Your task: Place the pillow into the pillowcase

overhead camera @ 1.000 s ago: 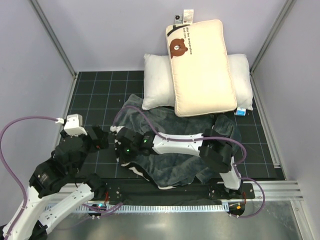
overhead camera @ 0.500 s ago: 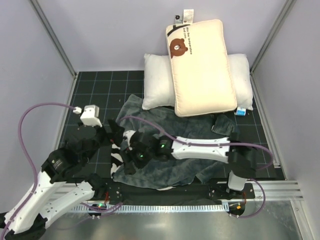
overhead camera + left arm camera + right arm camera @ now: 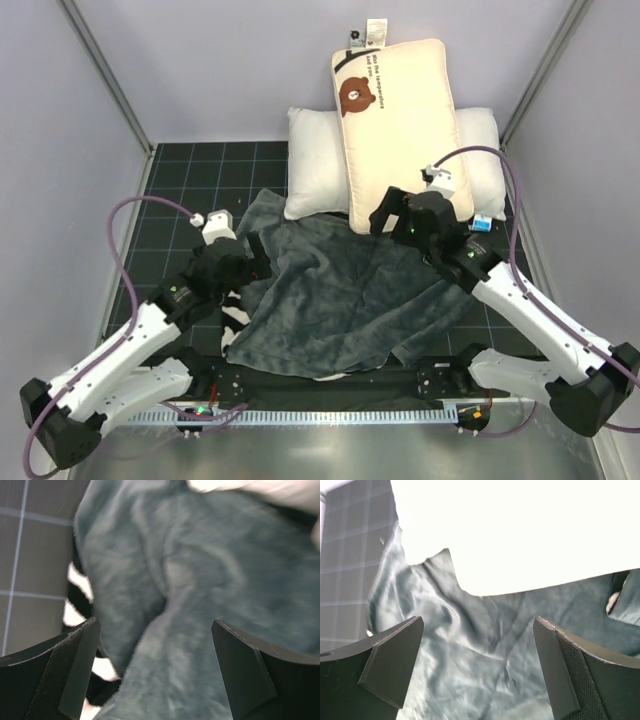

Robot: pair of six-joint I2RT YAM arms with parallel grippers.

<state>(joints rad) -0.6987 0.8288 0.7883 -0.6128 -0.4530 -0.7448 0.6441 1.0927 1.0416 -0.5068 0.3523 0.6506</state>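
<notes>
Just ahead of left jaws, pillowcase point(image 3: 170, 600)

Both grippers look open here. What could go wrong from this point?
The pillowcase lies crumpled, grey side up, with no opening showing; the open left gripper at its striped edge may pinch both layers together. The pillow rests on the white pillow and overlaps the pillowcase's far edge, so the open right gripper pulling it could drag either along.
</notes>
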